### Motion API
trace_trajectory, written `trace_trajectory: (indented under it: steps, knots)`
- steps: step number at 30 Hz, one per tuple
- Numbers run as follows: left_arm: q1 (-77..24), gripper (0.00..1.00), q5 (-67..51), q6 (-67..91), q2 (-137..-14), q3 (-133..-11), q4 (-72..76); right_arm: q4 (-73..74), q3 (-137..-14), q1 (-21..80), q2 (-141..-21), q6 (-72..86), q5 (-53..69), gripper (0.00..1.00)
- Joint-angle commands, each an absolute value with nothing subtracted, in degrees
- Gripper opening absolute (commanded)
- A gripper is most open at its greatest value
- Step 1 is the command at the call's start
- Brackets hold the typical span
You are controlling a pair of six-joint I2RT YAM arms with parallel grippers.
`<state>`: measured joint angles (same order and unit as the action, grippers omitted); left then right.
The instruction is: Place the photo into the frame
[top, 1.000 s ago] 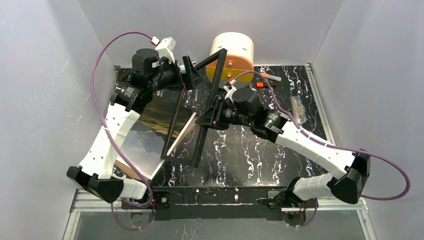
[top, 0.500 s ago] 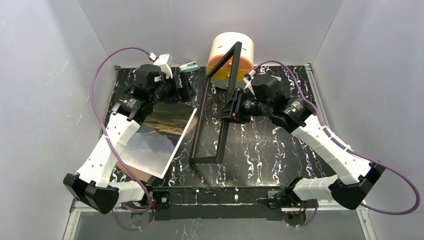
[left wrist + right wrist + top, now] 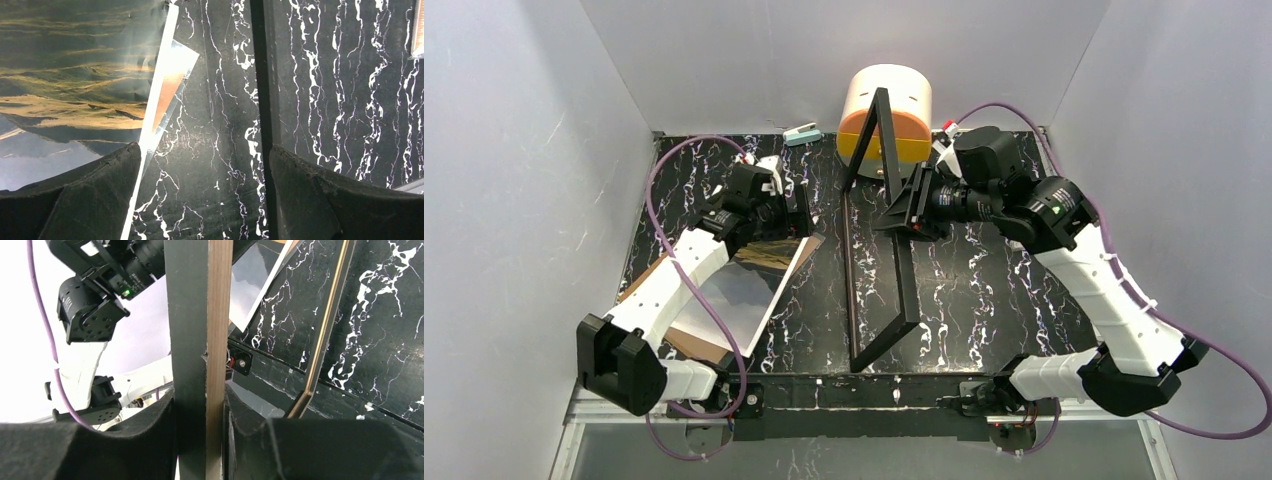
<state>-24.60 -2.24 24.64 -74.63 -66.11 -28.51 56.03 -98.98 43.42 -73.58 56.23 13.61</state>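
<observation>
The frame (image 3: 902, 255) stands tilted on edge in the middle of the table, black border outward and tan rim (image 3: 219, 340) showing in the right wrist view. My right gripper (image 3: 906, 205) is shut on its upper rail (image 3: 190, 340). The photo (image 3: 742, 290), printed side up, lies flat at the left on a brown backing board (image 3: 686, 345). My left gripper (image 3: 796, 215) is open and empty over the photo's far right corner. In the left wrist view its jaws (image 3: 202, 150) stand wide apart, with the photo (image 3: 75, 75) on the left and the frame's lower rail (image 3: 257, 75) on the right.
A cream and orange cylinder (image 3: 886, 110) stands at the back centre, right behind the frame's top. A small teal object (image 3: 801, 133) lies at the back edge. Grey walls close in on the left, right and back of the black marbled table (image 3: 984, 290).
My right gripper has swung the frame to the right and more upright. My left gripper has come down toward the photo's far corner.
</observation>
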Motion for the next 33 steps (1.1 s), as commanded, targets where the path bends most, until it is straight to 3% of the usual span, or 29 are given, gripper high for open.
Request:
trace_trajectory:
  steps: [1,16,33]
  knots:
    - [-24.5,0.98,-1.0,26.2,-76.5,-63.7,-24.5,58.0,-102.6,43.1,-72.1,55.1,11.0,0.05]
    - [-24.5,0.98,-0.8,26.6,-80.8,-63.4,-23.0,71.4,-103.2,43.0,-77.9,47.1,-5.2,0.03]
    - [-24.0,0.98,9.5,23.6,-80.2,-69.9,-31.8,50.2,-83.6,44.6,-83.4,51.2,-1.7,0.08]
